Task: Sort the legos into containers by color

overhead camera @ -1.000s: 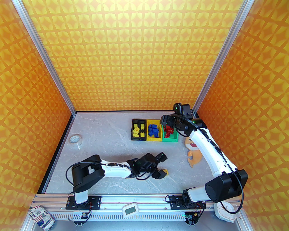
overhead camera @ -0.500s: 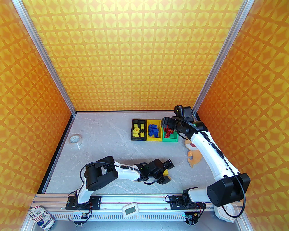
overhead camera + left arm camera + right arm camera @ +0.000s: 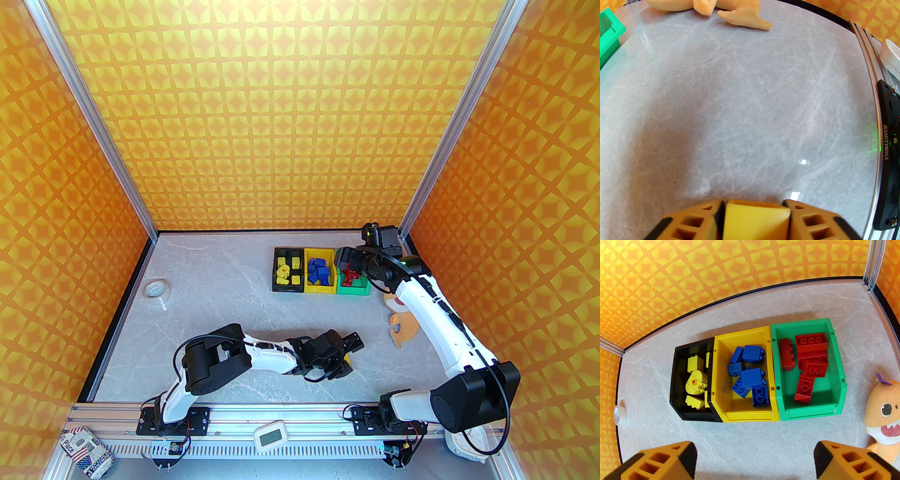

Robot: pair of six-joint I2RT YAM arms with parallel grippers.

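My left gripper [image 3: 753, 208] is down on the table [image 3: 750, 105], at about 4 o'clock from the table's middle. Its two fingers press on both sides of a yellow brick [image 3: 752, 222]. The brick sits snug between them, so I think I have it.

My right gripper [image 3: 754, 453] hangs over the bins with its fingers wide apart and nothing in them.

The three bins stand side by side, touching, at about 1 o'clock from the table's middle. The black bin [image 3: 678, 380] has the yellow bricks [image 3: 695, 380]. The yellow bin [image 3: 740, 414] has the blue bricks [image 3: 750, 376]. The green bin [image 3: 808, 413] has the red bricks [image 3: 811, 357]. So my brick belongs in the black bin, which lies at about 11 o'clock from the brick.

To do this well, I want to lift straight up first and keep squeezing. If I drag it, the brick could twist and slip out. Then I should go slowly toward 11 o'clock, high enough to clear the bin's rim. I should stop right over the black bin, come down low, and only then let go, so the brick does not bounce into the yellow bin beside it.

The right arm is close to the bins, so I would keep it over at the green end. The plush monster [image 3: 883, 408] lies at 3 o'clock from the bins, out of my way.
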